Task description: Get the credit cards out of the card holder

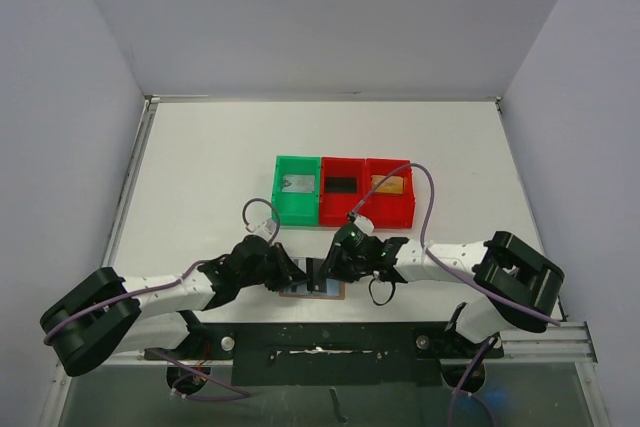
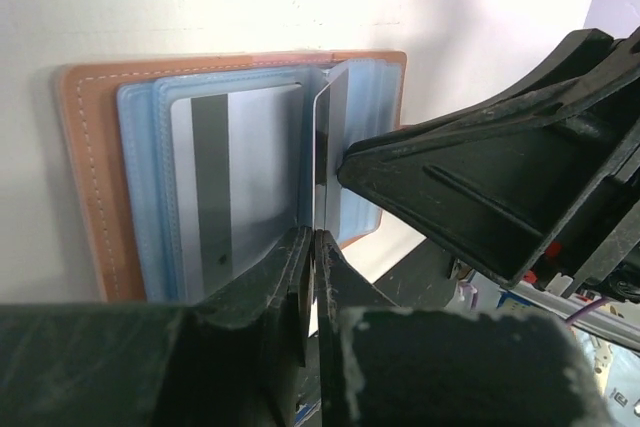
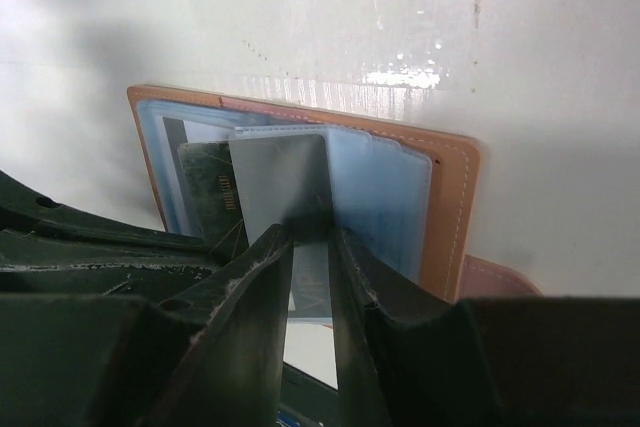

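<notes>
While tan stitched holder (image 2: 85, 197) lies open | left claw (image 2: 310, 244) pinches upright clear sleeve (image 2: 330, 127) | right claw (image 3: 310, 237) touches silver-grey card (image 3: 280, 172)

- card holder (image 2: 85, 187): I read tan-orange leather with a pale stitch line along the edge
- sleeves (image 2: 140, 197): pale blue, see-through
- striped card (image 2: 250, 177): silver-grey with one darker grey band
- upright card (image 3: 280, 182): plain grey on my right wrist feed
- green bin (image 1: 281, 205): green, holds a silver-grey card (image 1: 298, 184)
- middle bin (image 1: 343, 215): red, holds a black card (image 1: 342, 185)
- end bin (image 1: 390, 215): red, holds a gold-tan card (image 1: 388, 184)
- left claw (image 2: 311, 247) and right claw (image 3: 312, 242): black
- arms (image 1: 160, 292): white
- cables (image 1: 430, 197): purple
- counter (image 1: 200, 167): white
</notes>
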Available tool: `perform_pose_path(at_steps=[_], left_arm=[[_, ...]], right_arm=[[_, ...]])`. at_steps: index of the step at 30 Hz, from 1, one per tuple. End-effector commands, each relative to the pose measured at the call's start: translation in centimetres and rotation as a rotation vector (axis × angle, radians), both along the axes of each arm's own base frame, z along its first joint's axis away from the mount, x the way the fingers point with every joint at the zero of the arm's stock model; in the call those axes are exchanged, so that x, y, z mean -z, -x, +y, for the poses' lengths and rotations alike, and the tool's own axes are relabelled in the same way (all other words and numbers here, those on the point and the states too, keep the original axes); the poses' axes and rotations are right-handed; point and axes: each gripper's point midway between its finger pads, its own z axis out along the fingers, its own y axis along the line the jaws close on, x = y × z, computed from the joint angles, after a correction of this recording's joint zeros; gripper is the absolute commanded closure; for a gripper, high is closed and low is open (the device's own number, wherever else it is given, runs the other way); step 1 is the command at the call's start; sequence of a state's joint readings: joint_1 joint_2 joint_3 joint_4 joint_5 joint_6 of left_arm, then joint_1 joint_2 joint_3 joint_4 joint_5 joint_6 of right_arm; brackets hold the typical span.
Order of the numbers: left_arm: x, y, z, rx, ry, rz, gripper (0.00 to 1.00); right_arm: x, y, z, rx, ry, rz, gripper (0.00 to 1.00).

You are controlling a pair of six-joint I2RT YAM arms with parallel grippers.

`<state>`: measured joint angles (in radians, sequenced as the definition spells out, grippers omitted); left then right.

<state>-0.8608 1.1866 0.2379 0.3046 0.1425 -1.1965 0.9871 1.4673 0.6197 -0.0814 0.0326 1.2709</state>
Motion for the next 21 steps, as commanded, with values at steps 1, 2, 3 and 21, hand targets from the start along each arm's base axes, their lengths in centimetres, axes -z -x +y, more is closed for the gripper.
perform_pose_path(at_steps=[1,2,3,21], left_arm=[[-1.5,-0.6,-0.9,0.005,0.065,-0.041,0.91],[-1.5,-0.7,-0.9,0.005,0.069,-0.039,0.89],[-1.5,-0.6,-1.1,0.009,0.075,-0.038,0.86],[-2.1,-1.2,-0.2,-0.026,0.048,-0.074,1.00]], right_arm=[[0.8,0.1,-0.6,-0.008,0.060,0.021,0.76],[0.9,0.2,-0.5,-0.016,0.052,0.025,0.76],[1.0,0.4,-0.4,-0.023,0.047,0.033,0.76],[1.3,0.5,-2.6,0.006,0.158,0.049,0.78]])
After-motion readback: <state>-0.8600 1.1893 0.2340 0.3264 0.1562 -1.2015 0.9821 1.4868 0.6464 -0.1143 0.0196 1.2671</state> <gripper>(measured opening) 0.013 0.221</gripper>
